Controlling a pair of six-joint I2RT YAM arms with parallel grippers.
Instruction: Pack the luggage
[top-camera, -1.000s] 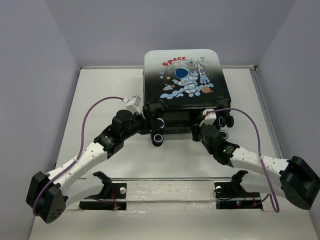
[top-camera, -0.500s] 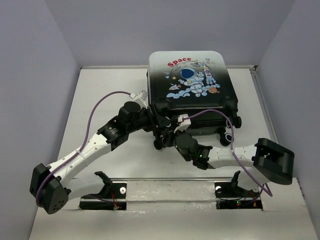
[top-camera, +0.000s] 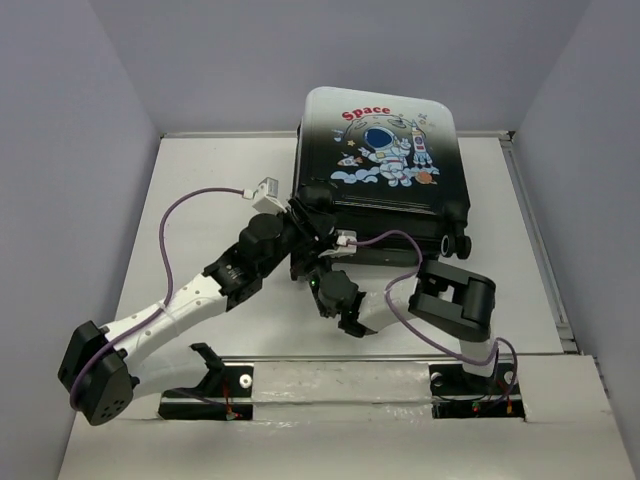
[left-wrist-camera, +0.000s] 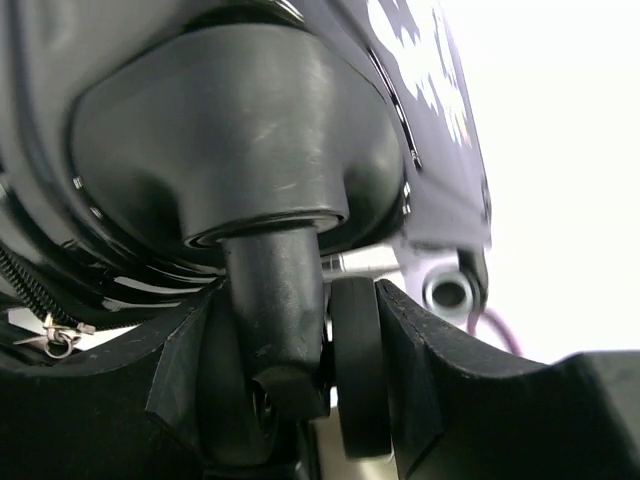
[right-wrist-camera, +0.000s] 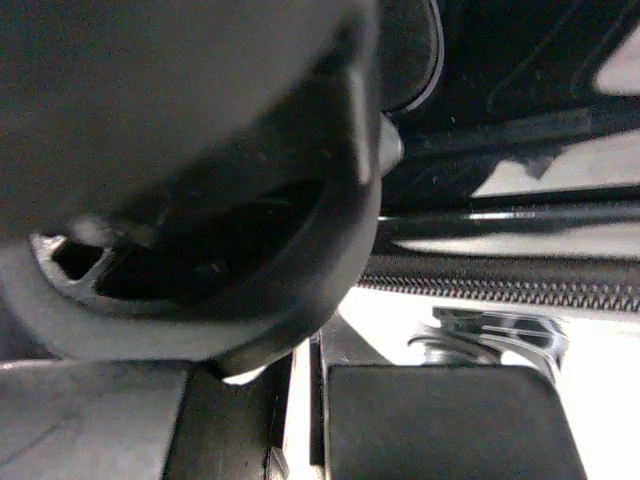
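The white desk (top-camera: 200, 180) carried the luggage (top-camera: 380, 170), which lay closed toward the far edge, printed shell upward, black wheels (top-camera: 462, 243) facing the near edge.

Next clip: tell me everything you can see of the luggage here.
The luggage is a small glossy hard-shell case, black fading to white at its far end, printed with a cartoon astronaut and red "Space". It looks closed, printed face up, skewed on the table's far half. Black wheels line its near edge. The left gripper has its jaws around one wheel; the right gripper sits close to the zipper seam, grip unclear.
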